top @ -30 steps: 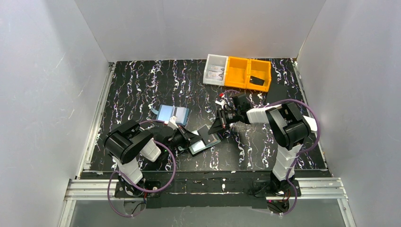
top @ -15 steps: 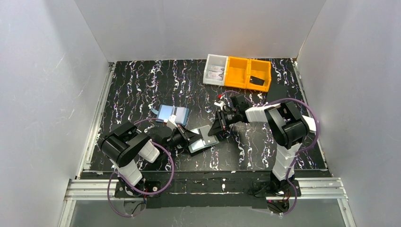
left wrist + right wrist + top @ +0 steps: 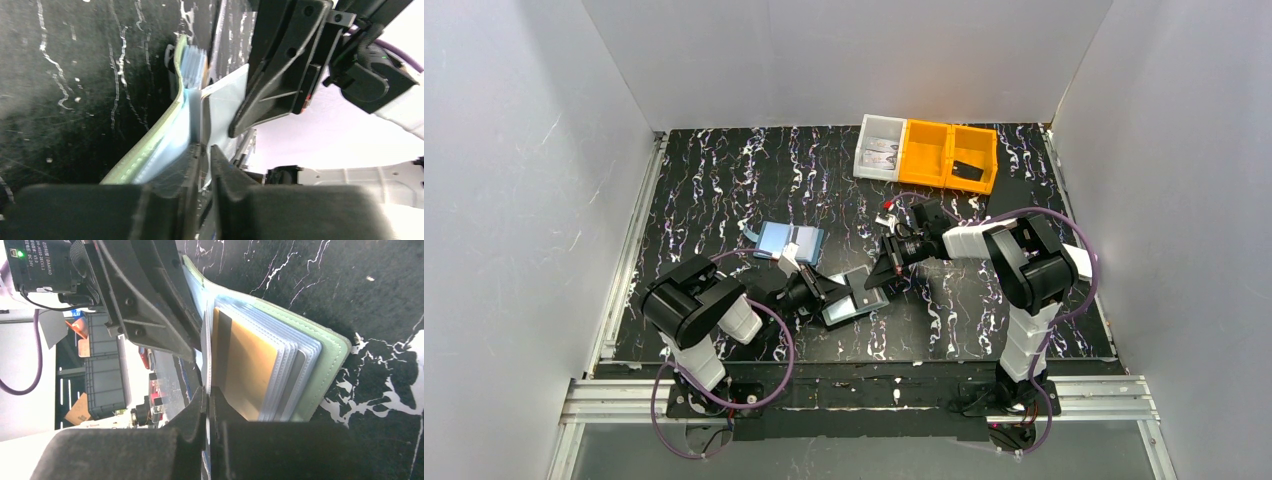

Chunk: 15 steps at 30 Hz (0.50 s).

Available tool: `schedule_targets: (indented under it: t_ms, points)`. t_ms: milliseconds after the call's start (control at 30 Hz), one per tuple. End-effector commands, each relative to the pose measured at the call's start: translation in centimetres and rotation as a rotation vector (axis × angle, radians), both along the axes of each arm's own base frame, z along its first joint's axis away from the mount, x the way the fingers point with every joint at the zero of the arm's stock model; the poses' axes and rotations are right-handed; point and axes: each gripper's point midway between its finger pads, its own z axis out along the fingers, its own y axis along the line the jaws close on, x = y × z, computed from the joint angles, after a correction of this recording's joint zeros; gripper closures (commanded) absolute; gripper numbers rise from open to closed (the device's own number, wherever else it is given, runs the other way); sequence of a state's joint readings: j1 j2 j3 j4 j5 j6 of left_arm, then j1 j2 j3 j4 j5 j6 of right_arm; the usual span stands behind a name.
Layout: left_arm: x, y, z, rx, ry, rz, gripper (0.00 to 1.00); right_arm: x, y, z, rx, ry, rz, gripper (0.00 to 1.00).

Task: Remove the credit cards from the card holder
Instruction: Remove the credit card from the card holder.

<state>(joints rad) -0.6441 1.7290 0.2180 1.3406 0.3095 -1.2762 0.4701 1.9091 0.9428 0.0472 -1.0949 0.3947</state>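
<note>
Soft sage-green card holder (image 3: pixel 327 347) is bending, left gripper (image 3: pixel 202 147) slightly open around a leaf and right gripper (image 3: pixel 207 395) clamped on it; we are favouring the stiff orange plastic card (image 3: pixel 247 365) edgewise.

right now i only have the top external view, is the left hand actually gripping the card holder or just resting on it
Observer: Not gripping. The left wrist view shows the left hand slightly open around a thin inner leaf of the card holder.
Operator: and the right hand
Observer: The right hand is shut on a thin pale leaf, right beside the stack of sleeves.
Operator: any cards inside
Observer: Yes, an orange card with a dark stripe sits in a clear sleeve.
</note>
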Motion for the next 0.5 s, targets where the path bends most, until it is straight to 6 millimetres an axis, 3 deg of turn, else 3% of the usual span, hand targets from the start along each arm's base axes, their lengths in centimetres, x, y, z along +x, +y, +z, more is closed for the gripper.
schedule_targets:
  t_ms: [0,133,467]
  points:
    - [0.1,-1.3,4.5,-0.109,-0.141,-0.069,0.79,0.2,0.3,0.6,0.037,0.005,0.011,0.99]
    - [-0.2,-1.1,5.0,-0.112,-0.161,-0.075,0.66,0.4,0.3,1.1,0.051,0.005,0.003,0.99]
    - [0.1,-1.5,4.7,-0.119,-0.134,-0.078,0.56,0.3,0.5,2.3,0.099,0.013,0.005,0.99]
